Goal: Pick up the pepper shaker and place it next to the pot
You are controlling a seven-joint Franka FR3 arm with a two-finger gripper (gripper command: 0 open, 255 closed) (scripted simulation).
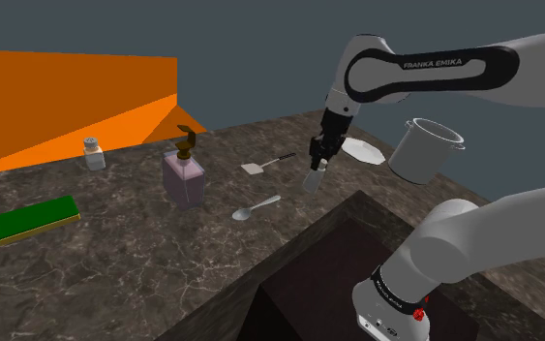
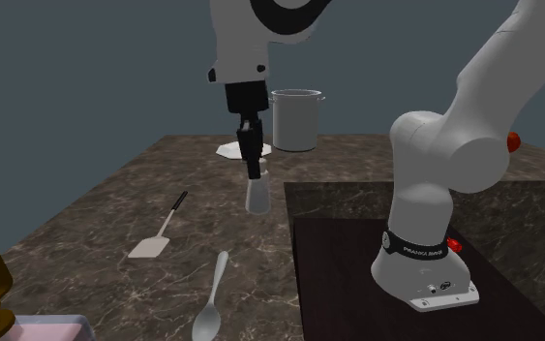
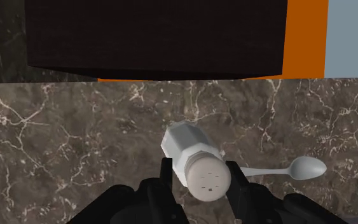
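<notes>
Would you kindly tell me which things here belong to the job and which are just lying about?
For the job: pepper shaker, clasped in the gripper; pot.
Lying about: spatula, spoon, pump bottle, second shaker, green block, white plate.

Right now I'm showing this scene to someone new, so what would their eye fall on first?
First, the white arm's black gripper, shut on a pale shaker that hangs over the dark marbled counter. Next, the grey pot at the shoulder view's right, beyond the shaker, and the bright orange wall at that view's upper left.
</notes>
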